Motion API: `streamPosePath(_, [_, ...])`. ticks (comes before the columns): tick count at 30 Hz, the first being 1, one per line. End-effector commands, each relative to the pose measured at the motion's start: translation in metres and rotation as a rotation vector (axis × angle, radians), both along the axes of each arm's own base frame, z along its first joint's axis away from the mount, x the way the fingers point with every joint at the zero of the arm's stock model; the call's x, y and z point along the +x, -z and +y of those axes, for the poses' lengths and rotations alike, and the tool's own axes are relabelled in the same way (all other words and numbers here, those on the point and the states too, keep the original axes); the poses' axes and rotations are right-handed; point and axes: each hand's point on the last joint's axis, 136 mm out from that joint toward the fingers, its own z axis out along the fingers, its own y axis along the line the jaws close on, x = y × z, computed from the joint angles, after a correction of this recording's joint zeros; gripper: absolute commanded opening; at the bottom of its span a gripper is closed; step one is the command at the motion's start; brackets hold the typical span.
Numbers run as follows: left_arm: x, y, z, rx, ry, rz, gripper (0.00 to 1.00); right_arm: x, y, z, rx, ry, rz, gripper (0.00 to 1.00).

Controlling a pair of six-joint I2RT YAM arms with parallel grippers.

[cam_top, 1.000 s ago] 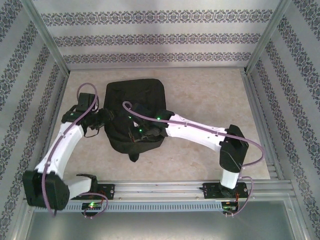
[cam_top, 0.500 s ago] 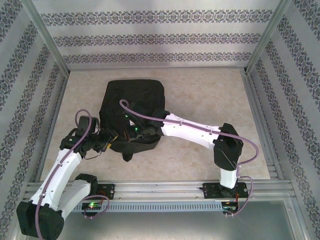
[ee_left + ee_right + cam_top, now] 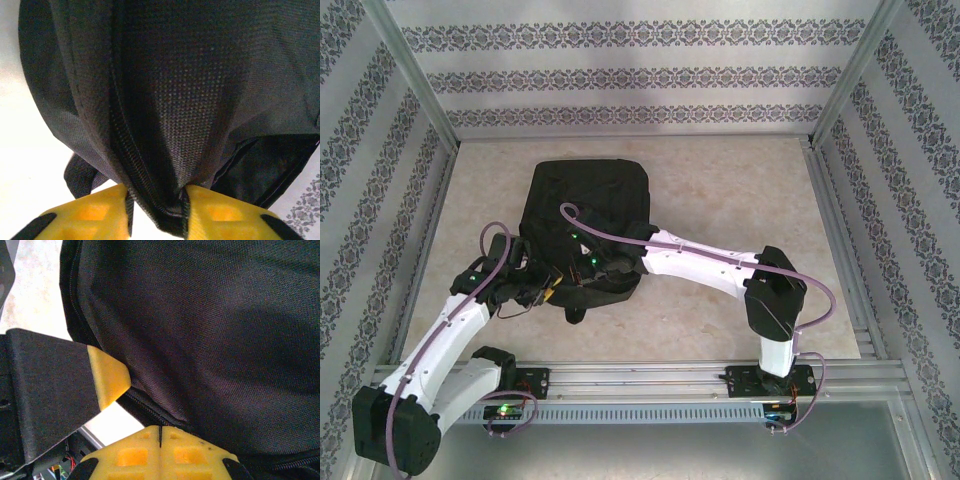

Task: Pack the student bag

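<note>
The student bag point(image 3: 588, 205) is a black fabric backpack lying flat on the beige table, left of centre. Both grippers meet at its near edge. My left gripper point(image 3: 550, 285) comes in from the left and, in the left wrist view, is closing point(image 3: 159, 212) on a fold of the bag point(image 3: 200, 75) that carries the zip. My right gripper point(image 3: 580, 268) reaches across from the right; its yellow fingers point(image 3: 160, 440) are pressed together against the zip seam of the bag point(image 3: 225, 340). I see nothing between them. One yellow fingertip point(image 3: 107, 375) of the left gripper sits just beside them.
A short black strap loop point(image 3: 576, 313) pokes out of the bag's near edge. Aluminium rails point(image 3: 650, 375) run along the near side and posts stand at the corners. Patterned walls close three sides. Bare table point(image 3: 740, 190) lies to the right of the bag.
My left arm swung from the bag's left side down to its near edge and is closing on the zip fold. The right gripper shifted slightly left, still shut.
</note>
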Motion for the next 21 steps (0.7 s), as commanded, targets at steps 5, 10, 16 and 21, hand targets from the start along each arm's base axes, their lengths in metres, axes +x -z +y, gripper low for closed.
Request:
streamPosePath(5, [0.003,0.006,0.007,0.065,0.001,-0.032,0.06,-0.003,-0.011,-0.008,-0.019,-0.051,-0.068,0.00])
streamPosePath(10, [0.005,0.010,0.010,0.093,0.020,-0.036,0.00,-0.014,0.000,-0.029,-0.093,-0.090,-0.082,0.00])
streamPosePath(16, [0.005,0.000,0.020,0.140,0.029,-0.052,0.00,-0.029,0.015,-0.063,-0.188,-0.126,-0.080,0.00])
streamPosePath(21, [0.004,-0.003,0.025,0.150,0.027,-0.057,0.00,-0.032,0.022,-0.094,-0.270,-0.117,-0.115,0.00])
